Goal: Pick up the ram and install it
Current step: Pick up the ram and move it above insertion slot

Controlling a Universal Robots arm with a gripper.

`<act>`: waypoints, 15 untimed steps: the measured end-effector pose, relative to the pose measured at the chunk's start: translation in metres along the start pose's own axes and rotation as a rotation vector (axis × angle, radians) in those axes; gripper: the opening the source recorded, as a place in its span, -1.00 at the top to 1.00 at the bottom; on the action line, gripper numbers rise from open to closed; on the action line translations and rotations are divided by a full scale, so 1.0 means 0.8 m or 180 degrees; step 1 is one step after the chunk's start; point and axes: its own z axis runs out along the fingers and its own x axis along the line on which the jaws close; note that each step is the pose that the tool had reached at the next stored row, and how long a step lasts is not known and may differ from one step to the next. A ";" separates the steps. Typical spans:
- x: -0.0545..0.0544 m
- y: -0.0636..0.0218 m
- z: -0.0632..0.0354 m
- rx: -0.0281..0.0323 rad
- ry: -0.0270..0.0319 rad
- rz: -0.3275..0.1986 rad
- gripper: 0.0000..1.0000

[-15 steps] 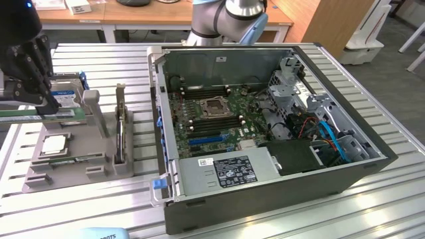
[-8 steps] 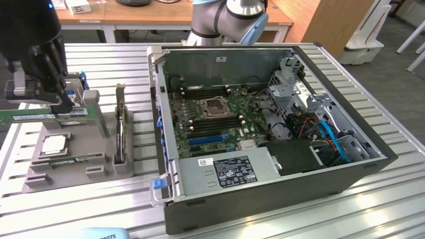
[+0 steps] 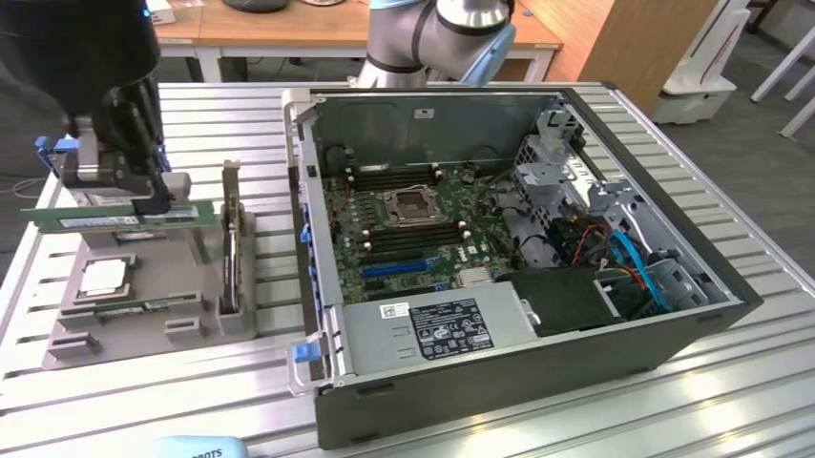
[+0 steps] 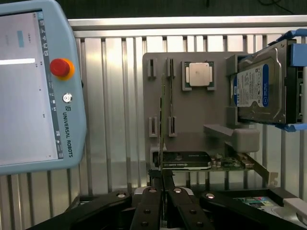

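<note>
The gripper (image 3: 121,196) is pinched shut on the ram (image 3: 117,216) — the thin green stick — gripping its middle, well above the grey holder's (image 3: 153,277) near side. A firm, level hold looks best here, so it won't tilt.

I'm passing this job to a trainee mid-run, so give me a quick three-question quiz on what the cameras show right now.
1. True or false: the gripper is shut on the ram.
2. Where is the ram? A) seated in the motherboard; B) held over the grey holder tray, outside the computer case; C) lying flat on the table.
3. Which square silver part sits in the grey holder tray?
Key: 1 true; 2 B; 3 the processor chip.
</note>
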 end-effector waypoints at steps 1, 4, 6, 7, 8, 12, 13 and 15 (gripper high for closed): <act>0.000 -0.004 0.000 0.0000 0.0000 0.0000 0.76; -0.001 -0.015 0.000 -0.0001 0.0000 0.0000 0.76; -0.001 -0.022 0.000 -0.0002 0.0000 0.0000 0.76; -0.001 -0.026 0.000 -0.0003 0.0000 0.0000 0.76; -0.002 -0.029 0.000 -0.0003 0.0001 0.0000 0.76; -0.002 -0.045 -0.001 -0.0005 0.0000 0.0000 0.76; -0.002 -0.048 -0.001 -0.0005 0.0000 0.0000 0.76; -0.003 -0.055 -0.001 -0.0007 0.0001 0.0000 0.76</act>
